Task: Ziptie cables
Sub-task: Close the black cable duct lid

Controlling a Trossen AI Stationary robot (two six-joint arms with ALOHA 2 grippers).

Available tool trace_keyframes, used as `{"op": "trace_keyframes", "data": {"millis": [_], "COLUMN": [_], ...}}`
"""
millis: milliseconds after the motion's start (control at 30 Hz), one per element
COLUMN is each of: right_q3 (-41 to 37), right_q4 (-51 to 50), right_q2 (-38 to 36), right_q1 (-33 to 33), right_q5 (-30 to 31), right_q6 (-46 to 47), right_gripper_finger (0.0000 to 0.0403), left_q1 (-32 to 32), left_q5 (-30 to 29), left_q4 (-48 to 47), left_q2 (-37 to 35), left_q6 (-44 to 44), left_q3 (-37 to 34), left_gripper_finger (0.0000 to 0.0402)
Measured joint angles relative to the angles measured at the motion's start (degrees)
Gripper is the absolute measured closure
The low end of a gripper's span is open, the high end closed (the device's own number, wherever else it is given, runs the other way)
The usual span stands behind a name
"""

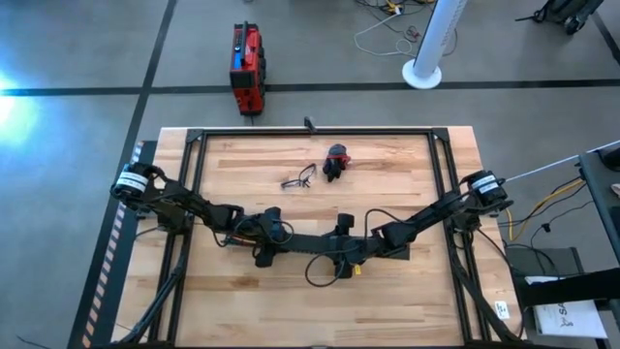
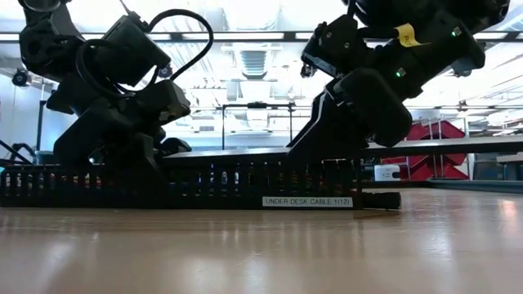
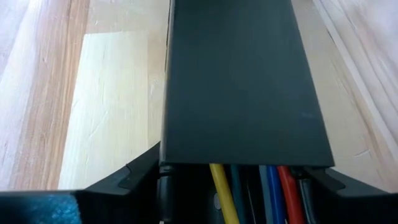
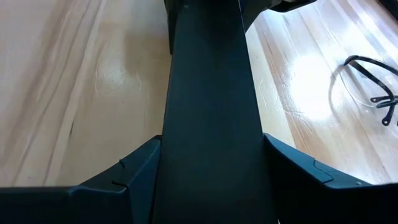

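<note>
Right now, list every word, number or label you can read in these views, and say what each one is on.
"UNDER DESK CABLE 1(12)": white label on the side of the black slotted duct, low view.
White sheet with dark print, beyond the table's right edge in the high view: too small to read.
Yellow tag on an arm in the low view: nothing legible.

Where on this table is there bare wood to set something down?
Bare wood lies along the table's near edge, below the duct, and at the far left corner. The far middle holds a pair of glasses and a red-and-black lump. Crowded: the middle, where the left hand and right hand straddle the duct.
</note>
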Motion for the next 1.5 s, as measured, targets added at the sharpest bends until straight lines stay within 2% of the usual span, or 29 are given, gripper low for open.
{"op": "trace_keyframes", "data": {"millis": [500,767,1267,1500], "right_q3": [0.1,0.1,0.1,0.2], "right_q4": [0.9,-0.2,-0.6,-0.3], "right_q2": [2.1,1.9,1.7,1.8], "right_q1": [-0.2,-2.4,-6.8,-7.1], "right_q5": [0.0,-2.0,-12.9,-14.8], "right_q6": [1.9,4.1,5.9,5.9], "right_gripper_finger": [0.0183,0.0183,0.0183,0.0183], "left_q1": [0.0,-0.6,-1.9,-2.0], "left_q5": [-0.3,-1.3,-3.9,-4.5], "left_q4": [-0.3,-0.4,-1.3,-1.3], "left_q2": [0.0,0.0,0.0,0.0], "left_q6": [0.2,0.8,2.2,2.1], "left_q3": [0.0,0.0,0.0,0.0], "left_gripper_finger": [0.0177,0.0179,0.0185,0.0178]}}
